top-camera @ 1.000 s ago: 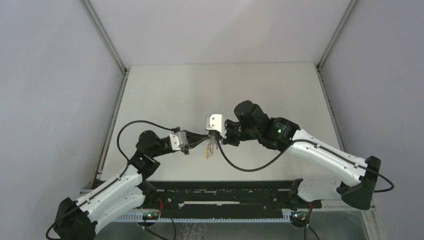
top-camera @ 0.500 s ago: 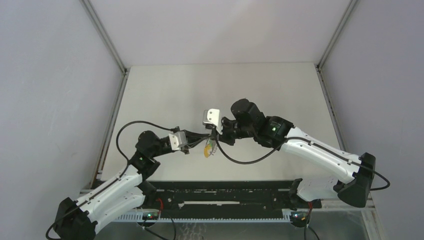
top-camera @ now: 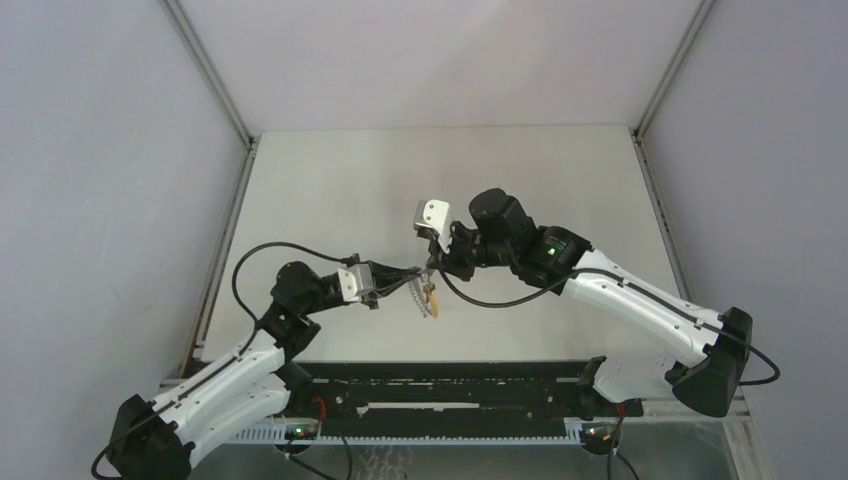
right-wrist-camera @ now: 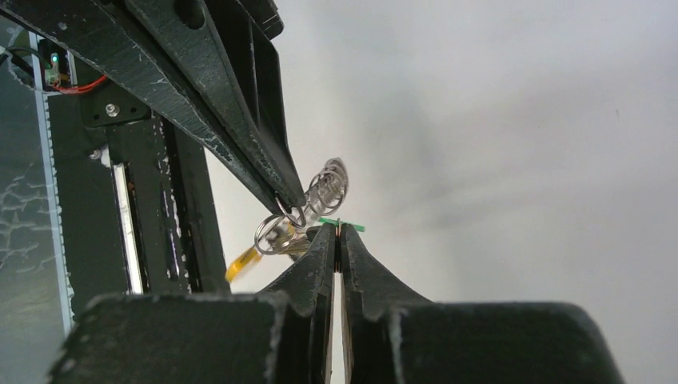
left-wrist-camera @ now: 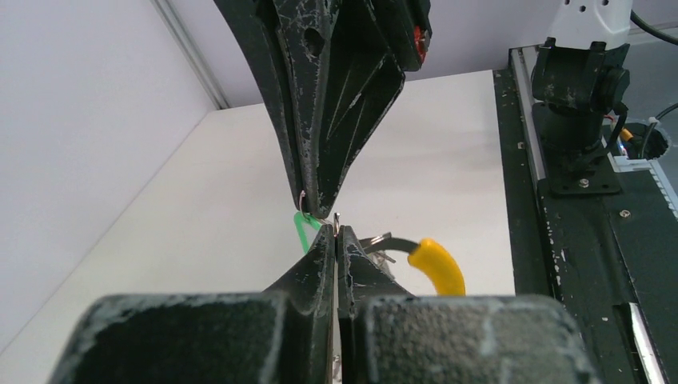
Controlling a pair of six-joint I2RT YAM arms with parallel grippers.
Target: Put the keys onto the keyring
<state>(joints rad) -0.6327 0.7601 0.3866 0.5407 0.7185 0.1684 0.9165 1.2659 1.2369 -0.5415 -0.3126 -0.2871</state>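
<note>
Both arms meet above the table, slightly toward 6 o'clock of its centre.

1. Left gripper: it enters from 9 o'clock. The fingers are pressed together and pinch the wire of the keyring.
2. Right gripper: it enters from 2 o'clock. The fingers are pressed together and pinch the green key at their tips.
3. The two fingertip pairs are almost touching.
4. The keyring is clear of the table, with its coils hanging in a strand from the left fingertips.
5. The yellow key hangs at 6 o'clock of the tips.
</note>
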